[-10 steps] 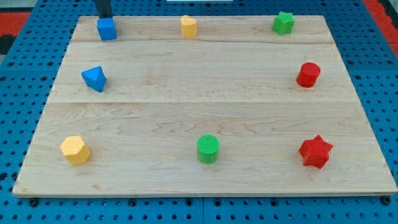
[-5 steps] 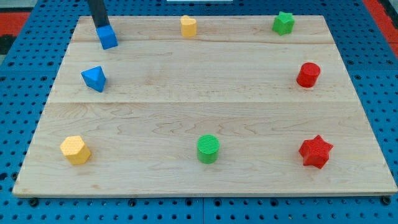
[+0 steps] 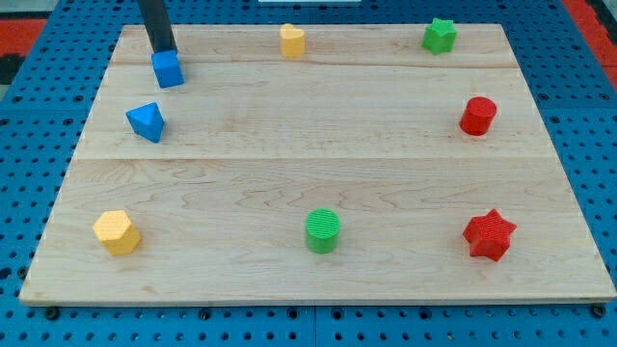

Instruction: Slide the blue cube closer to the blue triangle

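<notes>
A pale wooden tabletop (image 3: pixel 318 164) of joined planks lies on a blue pegboard, with red flooring just visible at the view's top corners. My tool is a plain dark rod with no jaws, so there is nothing to part or close; its upper length is cut off by the view's top edge. My tip (image 3: pixel 164 50) sits on the tabletop touching the far side of the blue cube (image 3: pixel 168 69), which lies immediately below it toward the view's bottom. Exactly how much of the cube's far edge the rod hides I cannot tell.

Further below the tip and slightly to the view's left is the blue triangle (image 3: pixel 146 121), near the cube but apart from it. To the tip's right along the same top row stand the yellow block (image 3: pixel 292 40), its shape hard to make out, and far off the green star (image 3: pixel 440 35). Well right and lower is the red cylinder (image 3: pixel 477 116). Far below the tip sits the yellow hexagon (image 3: pixel 117 232); the green cylinder (image 3: pixel 323 231) and red star (image 3: pixel 489 235) lie along the bottom row to the right.
</notes>
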